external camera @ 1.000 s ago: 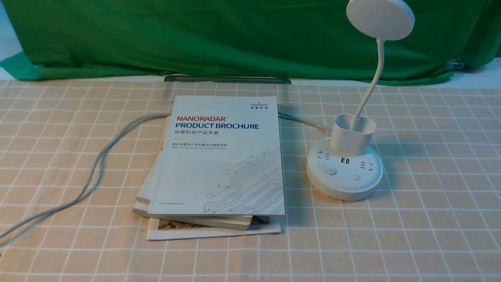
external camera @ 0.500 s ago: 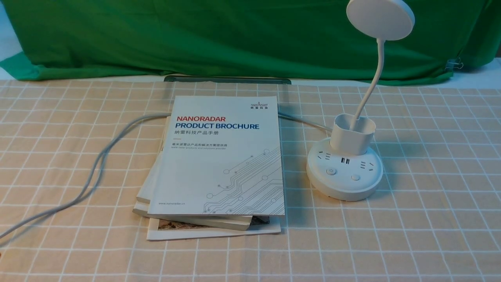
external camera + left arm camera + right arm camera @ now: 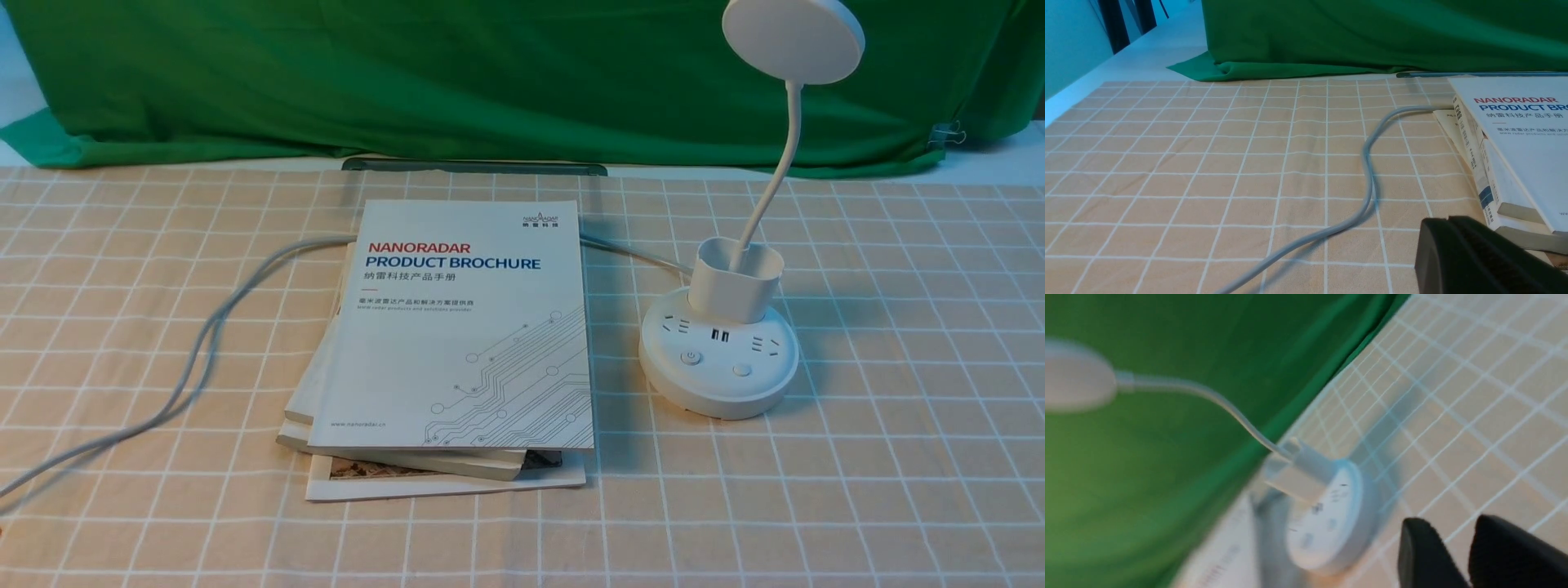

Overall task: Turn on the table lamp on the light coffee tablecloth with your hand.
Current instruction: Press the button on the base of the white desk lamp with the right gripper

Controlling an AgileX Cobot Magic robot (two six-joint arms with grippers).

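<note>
Lamp: white plastic table lamp [image 3: 718,351] with flat round disc head, thin bent neck, oval cup and round base; upright at right of centre in the front view, head at the top edge of the frame.
Buttons: two round buttons [image 3: 692,357] on the near side of the base top, sockets behind them.
Cloth: light coffee tablecloth [image 3: 898,457] with thin white grid lines, spread over the bench across the lower two thirds of the front view; lamp standing on it.
Books: stack of white brochures [image 3: 465,327] at centre, just left of the lamp base, not touching it.
Cable: grey cable [image 3: 204,343] from behind the stack down to the lower left edge.
Backdrop: plain green cloth [image 3: 490,73] across the top.
Right arm: black pointed right tool [image 3: 1451,535], seen only in the blurred right wrist view; fingers parted by a slim gap, nothing between them; near the lamp base, apart from it.
Left arm: black left tool [image 3: 1453,249], only partly in the left wrist view, beside the stack; closed, nothing held.
</note>
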